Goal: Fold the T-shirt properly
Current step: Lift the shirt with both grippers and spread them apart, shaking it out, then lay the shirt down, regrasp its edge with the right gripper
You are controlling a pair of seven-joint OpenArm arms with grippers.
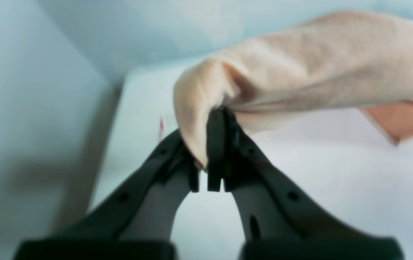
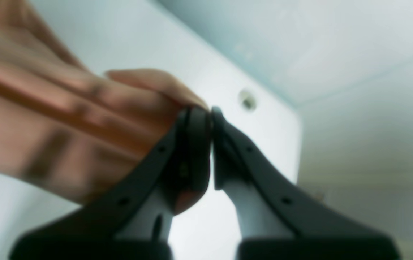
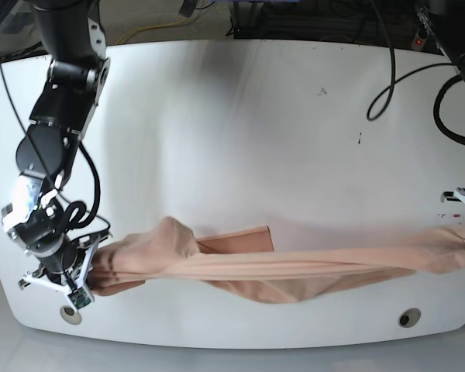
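The T-shirt [image 3: 294,267] hangs stretched across the table's [image 3: 240,132] near edge, held high above it, the left gripper [image 1: 215,119] and right gripper [image 2: 210,110] each pinching an end.

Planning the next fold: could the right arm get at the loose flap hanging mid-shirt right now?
Probably not: the right gripper is shut on the T-shirt end, stretching it; the loose flap hangs uncovered.

White table [image 3: 240,132], black cables [image 3: 387,70]

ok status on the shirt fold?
Left gripper and right gripper shut on T-shirt. Shirt stretched taut across table. Nothing in the way.
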